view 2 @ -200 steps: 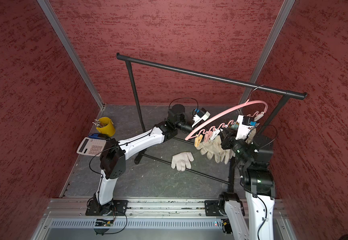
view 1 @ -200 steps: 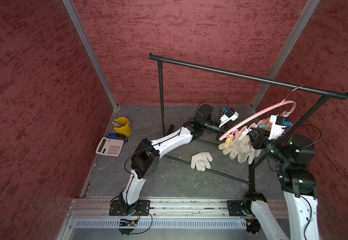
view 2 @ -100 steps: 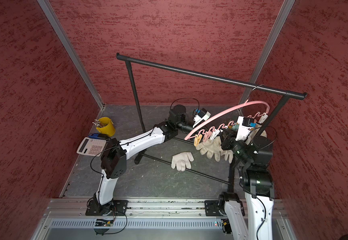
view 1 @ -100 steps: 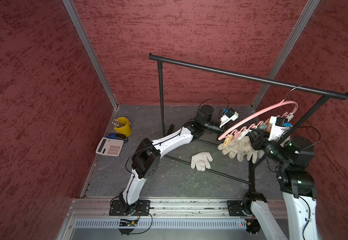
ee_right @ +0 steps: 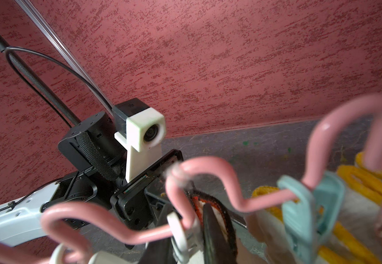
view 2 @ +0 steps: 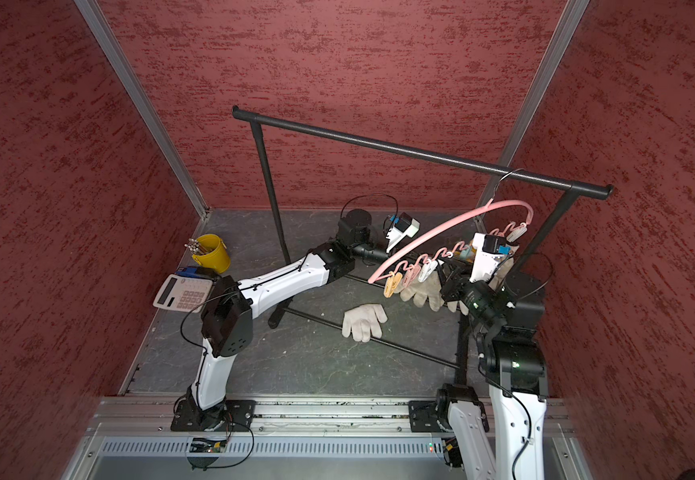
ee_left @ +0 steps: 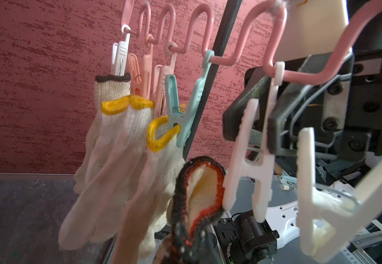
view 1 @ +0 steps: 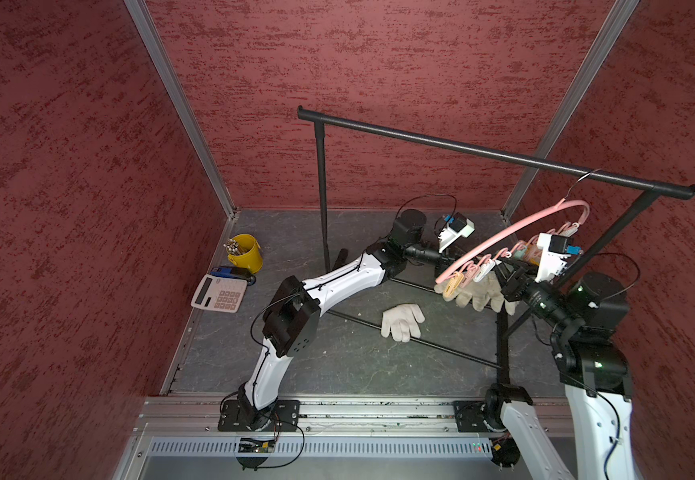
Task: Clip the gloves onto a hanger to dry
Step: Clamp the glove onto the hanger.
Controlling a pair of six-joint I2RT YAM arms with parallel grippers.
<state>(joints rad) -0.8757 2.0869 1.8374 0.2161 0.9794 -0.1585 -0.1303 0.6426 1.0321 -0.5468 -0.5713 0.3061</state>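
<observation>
Right tool pinches the white clothespin on the hanger. Left tool, pressed together on the red-cuffed glove, holds it just beside that clothespin. Risk: the cuff appears outside the mouth; a release here probably drops the glove.

**No writing can be read**

The calculator on the floor has a keypad and a display, but in both top views its markings are too small to make out. Seen close in the left wrist view, the hanger, clothespins and gloves show no lettering.
</observation>
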